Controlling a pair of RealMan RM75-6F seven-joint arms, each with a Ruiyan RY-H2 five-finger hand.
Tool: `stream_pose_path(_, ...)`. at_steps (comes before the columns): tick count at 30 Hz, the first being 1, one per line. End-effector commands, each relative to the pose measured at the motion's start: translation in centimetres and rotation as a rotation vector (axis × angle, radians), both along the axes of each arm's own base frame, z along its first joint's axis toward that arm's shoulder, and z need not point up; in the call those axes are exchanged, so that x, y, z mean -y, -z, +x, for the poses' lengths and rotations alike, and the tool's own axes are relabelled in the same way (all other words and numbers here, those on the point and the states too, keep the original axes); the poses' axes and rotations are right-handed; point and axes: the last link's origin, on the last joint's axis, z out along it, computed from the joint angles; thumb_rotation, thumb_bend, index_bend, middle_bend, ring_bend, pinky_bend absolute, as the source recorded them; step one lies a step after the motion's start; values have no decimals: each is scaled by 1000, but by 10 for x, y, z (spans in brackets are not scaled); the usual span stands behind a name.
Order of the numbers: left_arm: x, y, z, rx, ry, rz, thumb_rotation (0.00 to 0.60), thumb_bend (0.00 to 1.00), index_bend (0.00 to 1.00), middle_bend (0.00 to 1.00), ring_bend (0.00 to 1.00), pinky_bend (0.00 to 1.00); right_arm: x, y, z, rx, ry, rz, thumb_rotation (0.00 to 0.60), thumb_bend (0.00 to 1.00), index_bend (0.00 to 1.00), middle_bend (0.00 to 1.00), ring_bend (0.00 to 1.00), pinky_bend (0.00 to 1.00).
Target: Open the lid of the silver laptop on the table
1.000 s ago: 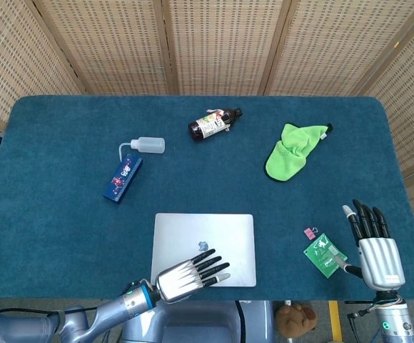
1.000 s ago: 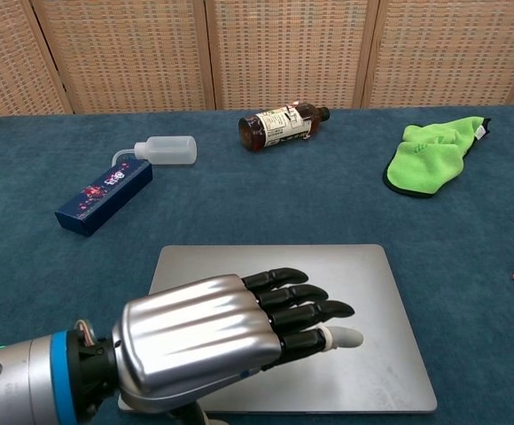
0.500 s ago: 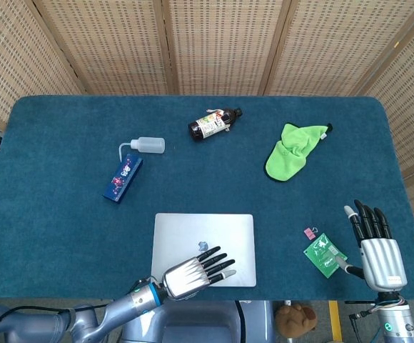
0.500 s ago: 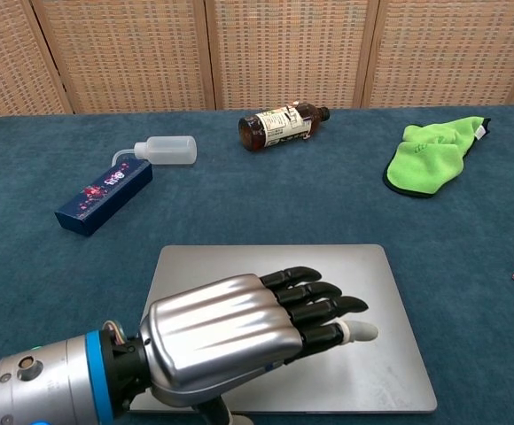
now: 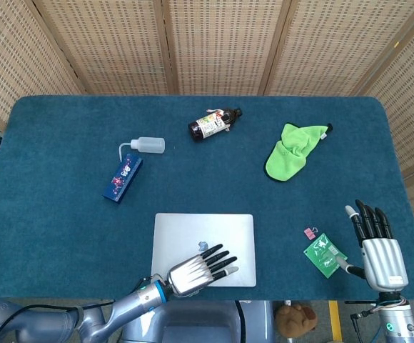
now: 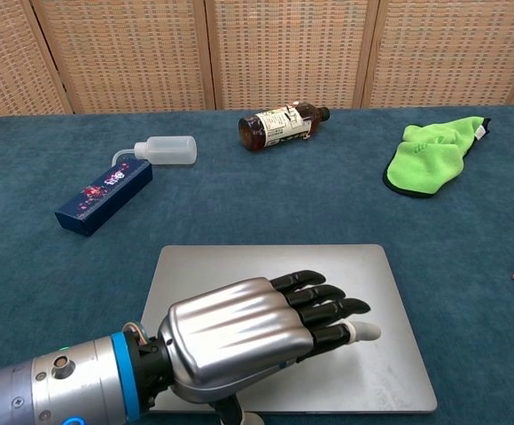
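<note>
The silver laptop lies flat with its lid down near the table's front edge. My left hand hovers over the laptop's near half, back upward, fingers extended side by side toward the right, holding nothing. Whether its fingertips touch the lid cannot be told. My right hand stands off to the right over the table's front corner, fingers straight and apart, holding nothing. It shows only in the head view.
A brown bottle lies at the back. A white squeeze bottle and blue box sit at left. A green cloth lies at right; a pink clip and green packet lie near my right hand.
My left hand has slid a little to the right and nearer over the laptop lid. The right hand has not moved. The lid stays down.
</note>
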Motion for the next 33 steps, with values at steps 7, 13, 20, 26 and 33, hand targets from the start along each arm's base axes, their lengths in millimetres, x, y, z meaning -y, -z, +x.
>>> stream_pose_path(7, -3, 3, 3, 6, -9, 6, 600, 106, 0, 0, 0, 0, 0, -2, -1, 9, 1, -3, 600, 0, 0, 0, 0, 0)
stream_pose_path(13, -4, 3, 4, 1, -11, 20, 600, 299, 0, 0, 0, 0, 0, -3, -1, 16, 2, -2, 600, 0, 0, 0, 0, 0)
stream_pose_path(20, -8, 1, 4, -7, -7, 52, 600, 377, 0, 0, 0, 0, 0, -4, -1, 24, -1, -2, 600, 0, 0, 0, 0, 0)
stream_pose_path(26, -18, -6, 8, -12, 28, 149, 600, 397, 0, 0, 0, 0, 0, -4, -1, 28, 0, -1, 600, 0, 0, 0, 0, 0)
stream_pose_path(33, -32, -19, 24, 5, 37, 301, 600, 412, 0, 0, 0, 0, 0, -3, -1, 30, -3, 3, 600, 0, 0, 0, 0, 0)
